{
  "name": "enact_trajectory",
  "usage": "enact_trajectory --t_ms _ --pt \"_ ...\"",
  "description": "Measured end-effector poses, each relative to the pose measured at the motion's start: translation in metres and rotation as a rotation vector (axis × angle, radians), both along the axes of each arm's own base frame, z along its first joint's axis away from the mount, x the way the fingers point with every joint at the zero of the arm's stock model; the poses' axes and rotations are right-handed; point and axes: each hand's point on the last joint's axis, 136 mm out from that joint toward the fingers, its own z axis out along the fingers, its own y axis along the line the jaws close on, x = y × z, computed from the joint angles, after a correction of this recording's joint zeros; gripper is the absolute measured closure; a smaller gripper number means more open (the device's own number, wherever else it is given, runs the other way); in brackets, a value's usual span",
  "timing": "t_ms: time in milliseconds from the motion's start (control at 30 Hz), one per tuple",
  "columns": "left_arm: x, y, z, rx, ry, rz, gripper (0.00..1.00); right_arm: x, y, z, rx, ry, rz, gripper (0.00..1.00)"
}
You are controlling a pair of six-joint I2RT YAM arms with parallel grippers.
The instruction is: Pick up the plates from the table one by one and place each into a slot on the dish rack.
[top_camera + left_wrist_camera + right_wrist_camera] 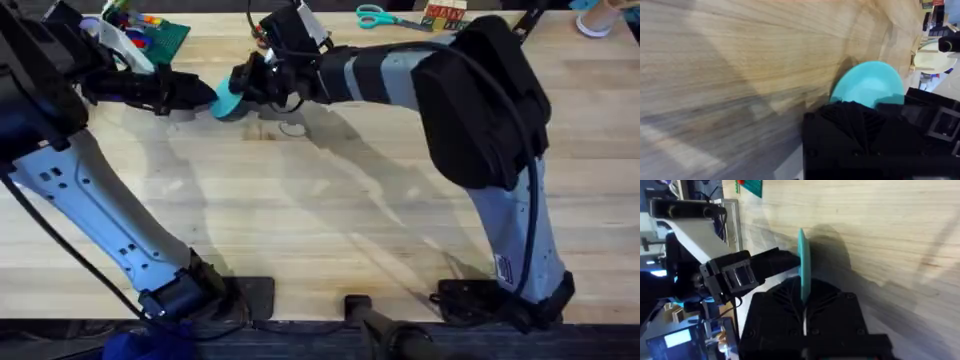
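Above the wide wooden table (330, 230), both arms meet near the far left, sharing a cyan plate (226, 98) held on edge over the boards. The right gripper (240, 88) clamps one side of the plate's rim, the left gripper (200, 97) grasps the opposite side. In the left wrist view, a cream plate (934, 59) stands upright beyond the cyan one.

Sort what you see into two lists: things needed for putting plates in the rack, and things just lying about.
Needed: blue plate, cream plate, left claw, right claw, table.
Lying about: scissors, green brick board.
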Motion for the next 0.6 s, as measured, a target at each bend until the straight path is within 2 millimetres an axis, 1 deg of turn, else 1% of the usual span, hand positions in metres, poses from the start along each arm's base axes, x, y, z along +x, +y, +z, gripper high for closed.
enact_trajectory --t_ms 200,433,500,567,600 --pt "-0.001 0.0 0.0 -0.001 0.005 -0.001 0.96 -0.005 -0.001 -0.001 0.023 0.032 0.044 0.973" --pt "-0.01 -0.006 0.003 0.029 0.086 -0.026 0.96 -0.001 -0.014 -0.004 0.068 0.082 0.104 0.973" --pt "-0.011 -0.008 0.008 0.063 0.104 -0.042 0.96 -0.001 -0.016 -0.002 0.078 0.088 0.121 0.973" --pt "-0.009 -0.005 0.02 0.104 0.103 -0.051 0.96 0.0 -0.019 0.0 0.09 0.081 0.136 0.973" --pt "-0.007 -0.001 0.028 0.136 0.094 -0.052 0.96 0.001 -0.02 0.001 0.096 0.074 0.146 0.973"
